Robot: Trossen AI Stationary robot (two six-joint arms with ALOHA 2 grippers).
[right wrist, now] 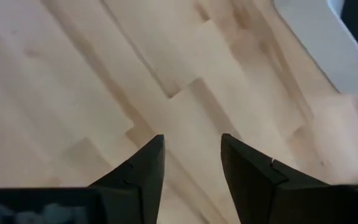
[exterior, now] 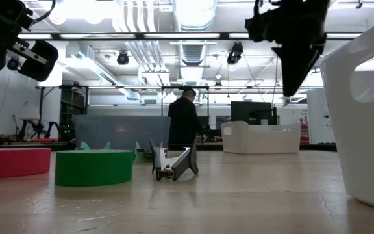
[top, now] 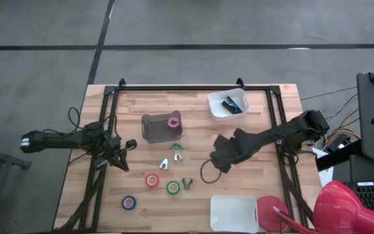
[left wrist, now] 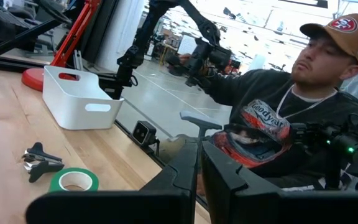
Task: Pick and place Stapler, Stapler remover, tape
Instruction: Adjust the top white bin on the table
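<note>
My right gripper [top: 214, 164] [right wrist: 191, 155] hangs open over bare table right of centre, pointing steeply down, with nothing between its fingers. My left gripper [top: 127, 147] [left wrist: 202, 171] waits shut at the table's left side, pointing level. Red tape [top: 152, 180], green tape [top: 173, 187] and blue tape [top: 128, 203] lie flat near the front. The pink tape [top: 173, 122] rests in a grey box [top: 156, 127]. Three stapler removers [top: 176, 151] [top: 164, 163] [top: 187, 183] lie mid-table. A dark and blue stapler [top: 232, 104] lies in the far white bin [top: 217, 112].
A second white bin [top: 234, 213] stands at the near edge, right of centre. A red lamp [top: 343, 208] stands at the near right corner. A black frame [top: 109, 130] runs along the table's sides. A person [left wrist: 278, 118] sits beyond the table's edge in the left wrist view.
</note>
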